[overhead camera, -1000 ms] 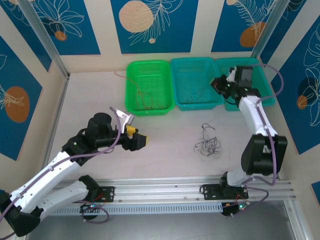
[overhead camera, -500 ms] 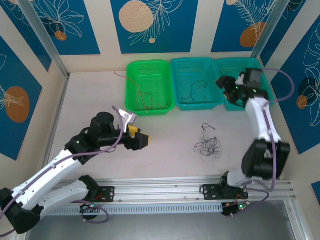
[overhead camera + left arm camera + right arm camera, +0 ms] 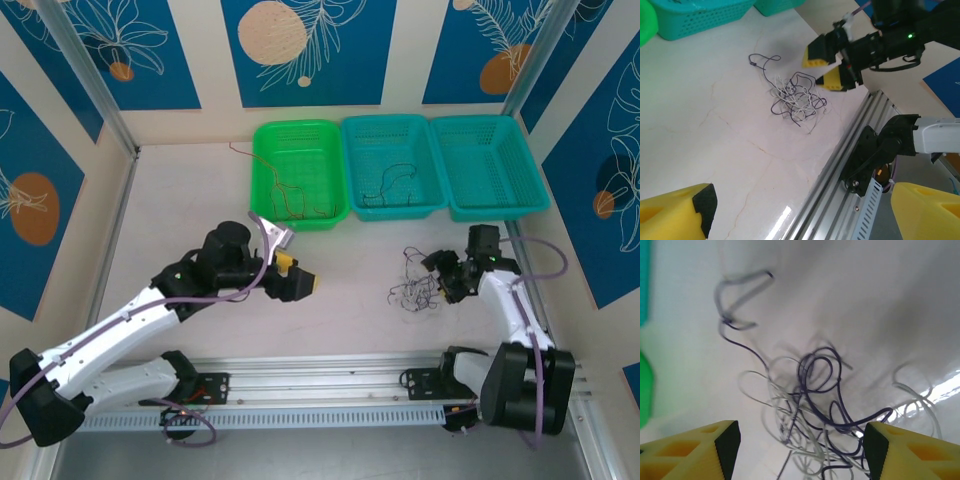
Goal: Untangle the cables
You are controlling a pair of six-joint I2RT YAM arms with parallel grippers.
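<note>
The cables (image 3: 415, 287) lie in a small tangle of black and whitish strands on the table, right of centre. My right gripper (image 3: 445, 275) hangs just right of the tangle, open. In the right wrist view the tangle (image 3: 825, 405) sits between and beyond its yellow fingers (image 3: 715, 447), untouched. My left gripper (image 3: 300, 285) is open, well left of the tangle, with nothing in it. The left wrist view has the tangle (image 3: 792, 97) with the right gripper (image 3: 827, 67) at its far side.
Three baskets stand at the back. The green basket (image 3: 262, 180) holds red strands (image 3: 290, 200), the middle teal basket (image 3: 352, 170) a black strand (image 3: 385, 182), and another teal basket (image 3: 535, 180) is on the right. The metal rail (image 3: 840, 165) runs along the near table edge.
My right arm has swung down from the right teal basket to the tangle, and its gripper has opened. My left arm has moved right, toward the tangle.
</note>
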